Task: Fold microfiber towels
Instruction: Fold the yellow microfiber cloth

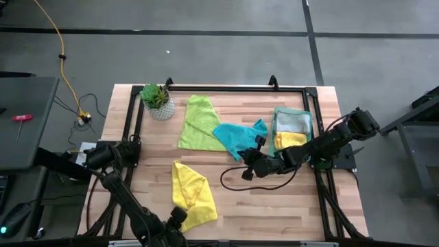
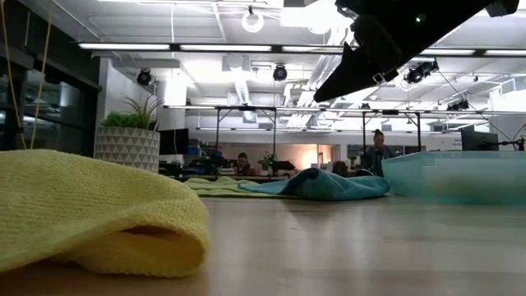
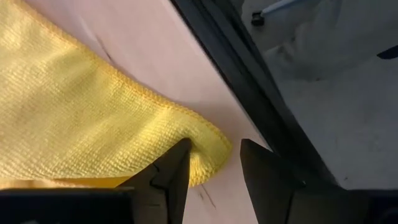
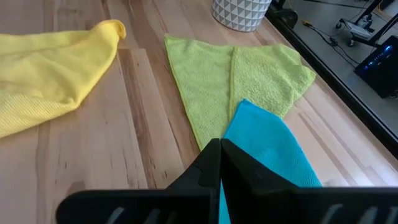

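A crumpled yellow towel (image 1: 192, 195) lies at the table's near left; it also shows in the low view (image 2: 90, 205). My left gripper (image 3: 214, 155) is open over the towel's near corner (image 3: 208, 146), one finger on each side. A lime green towel (image 1: 199, 123) lies spread at the far middle. A teal towel (image 1: 240, 137) overlaps its right edge. My right gripper (image 4: 221, 149) is shut and hovers above the teal towel's (image 4: 267, 149) near end with nothing in it. My left gripper comes steeply from above at the yellow towel's near corner, which lies flat on the table between the open fingers. One fingertip (image 3: 180, 155) stands at the towel's hem. I cannot tell whether it touches the cloth.
A translucent green tray (image 1: 310, 123) at the far right holds a folded grey towel (image 1: 293, 122) and a folded yellow one (image 1: 289, 140). A potted plant (image 1: 158, 101) stands at the far left corner. A dark frame rail (image 3: 249, 93) runs along the table's near edge by my left gripper.
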Robot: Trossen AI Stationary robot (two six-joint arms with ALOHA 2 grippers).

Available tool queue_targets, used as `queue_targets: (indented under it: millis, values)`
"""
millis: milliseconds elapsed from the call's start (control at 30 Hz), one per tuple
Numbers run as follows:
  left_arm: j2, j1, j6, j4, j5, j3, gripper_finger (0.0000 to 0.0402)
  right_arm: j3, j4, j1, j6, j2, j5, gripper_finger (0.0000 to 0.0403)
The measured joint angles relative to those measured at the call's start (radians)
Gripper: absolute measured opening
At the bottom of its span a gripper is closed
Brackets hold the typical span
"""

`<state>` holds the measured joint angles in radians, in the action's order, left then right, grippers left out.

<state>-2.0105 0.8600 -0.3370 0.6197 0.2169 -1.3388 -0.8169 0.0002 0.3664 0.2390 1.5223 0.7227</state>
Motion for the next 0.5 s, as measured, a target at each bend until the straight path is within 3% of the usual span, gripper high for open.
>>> queue_targets:
  millis: [333,500]
  values:
    - [-0.046,0.000,0.008,0.004,0.004,-0.005,0.0125,0.000,-0.003,0.000,0.000,0.000,0.000,0.0000]
    - [-0.022,-0.009,0.043,0.071,0.045,-0.006,0.0063,0.000,0.004,0.000,0.000,0.000,0.000,0.0000]
